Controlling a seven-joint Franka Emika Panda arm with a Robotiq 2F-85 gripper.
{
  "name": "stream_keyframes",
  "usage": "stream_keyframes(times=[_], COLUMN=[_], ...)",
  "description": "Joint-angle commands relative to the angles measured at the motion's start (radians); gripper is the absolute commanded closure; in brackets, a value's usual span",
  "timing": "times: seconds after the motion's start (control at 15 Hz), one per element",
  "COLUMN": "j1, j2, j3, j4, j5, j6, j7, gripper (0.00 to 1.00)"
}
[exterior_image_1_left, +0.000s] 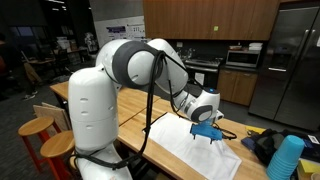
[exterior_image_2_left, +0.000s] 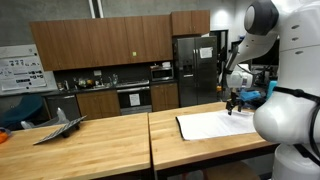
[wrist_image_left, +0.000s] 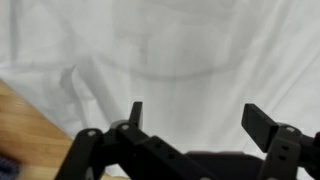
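Gripper (wrist_image_left: 197, 115) jaws wide open, nothing between them. Wrist view: both fingers (wrist_image_left: 135, 112) come in from the bottom edge, with the white cloth (wrist_image_left: 170, 50) right below them. Cloth fills nearly that whole view and is creased, with a fold running toward the lower left. Bare wood of the table (wrist_image_left: 22, 120) shows only at lower left.

In both exterior views the gripper (exterior_image_1_left: 207, 128) (exterior_image_2_left: 233, 103) points down over the cloth's far edge, close above it. Can't tell whether the tips touch the fabric. Cloth (exterior_image_1_left: 195, 152) (exterior_image_2_left: 210, 125) lies spread flat on the light wood table (exterior_image_1_left: 236, 128) (exterior_image_2_left: 100, 145), just in front of the robot base.

Around it:
- blue stack (exterior_image_1_left: 288, 158) stands on the same table, well apart from the cloth, at the frame edge in an exterior view
- grey folded thing (exterior_image_2_left: 58, 128) lies on the adjoining tabletop, well apart from the cloth, too small to identify
- two wooden stools (exterior_image_1_left: 40, 128) stand beside the table, behind the robot

Background is a kitchen wall: steel fridge (exterior_image_2_left: 195, 68) (exterior_image_1_left: 295, 60), microwave (exterior_image_2_left: 162, 72) (exterior_image_1_left: 243, 58), oven (exterior_image_2_left: 133, 98), and brown cabinets (exterior_image_2_left: 110, 40) above.
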Motion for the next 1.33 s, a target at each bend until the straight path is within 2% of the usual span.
stream_keyframes(times=[0.0,0.73,1.27], j1=[0.01,0.012,-0.017], j2=[-0.017,0.026,0.14], j3=[-0.001,-0.015,-0.053], j4=[-0.019,-0.01,0.044], j5=[0.03,-0.042,-0.18], j6=[-0.026,-0.019,0.017], j7=[-0.038,-0.132,-0.134], gripper=[0.0,0.0,0.0])
